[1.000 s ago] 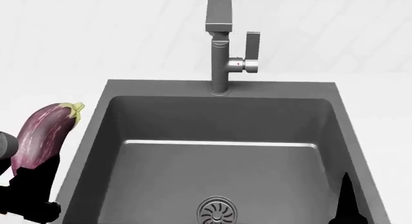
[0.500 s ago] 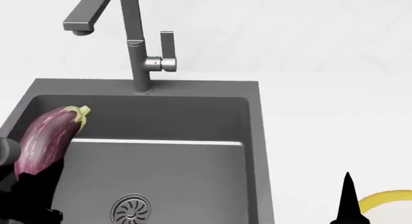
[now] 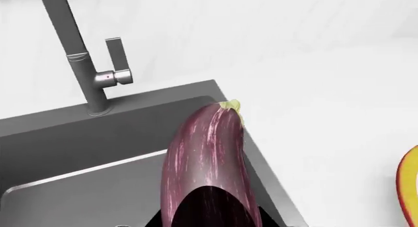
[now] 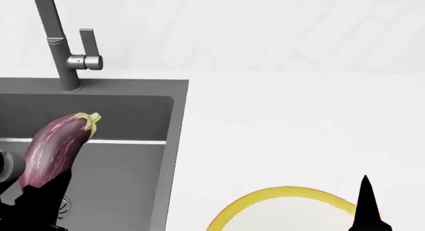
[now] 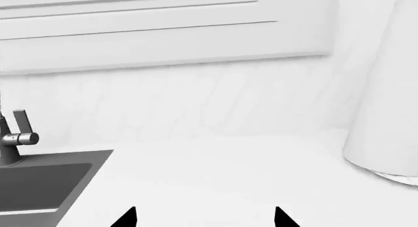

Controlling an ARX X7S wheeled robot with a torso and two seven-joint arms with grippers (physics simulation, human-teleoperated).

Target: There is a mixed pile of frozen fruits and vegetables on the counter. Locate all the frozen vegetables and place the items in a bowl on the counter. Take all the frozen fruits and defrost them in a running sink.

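Eggplant [image 4: 50, 146], dark purple, stands pinched in the left hand [image 4: 37, 196] at the lower left of the frame, above the sink [image 4: 119, 166]; the bowl [image 4: 285, 196] peeks in at bottom centre-right; I'd carry it across level; the right hand [image 5: 203, 218] is spread, empty.

pale rounded container [image 5: 385, 90]; window sill [image 5: 163, 41].
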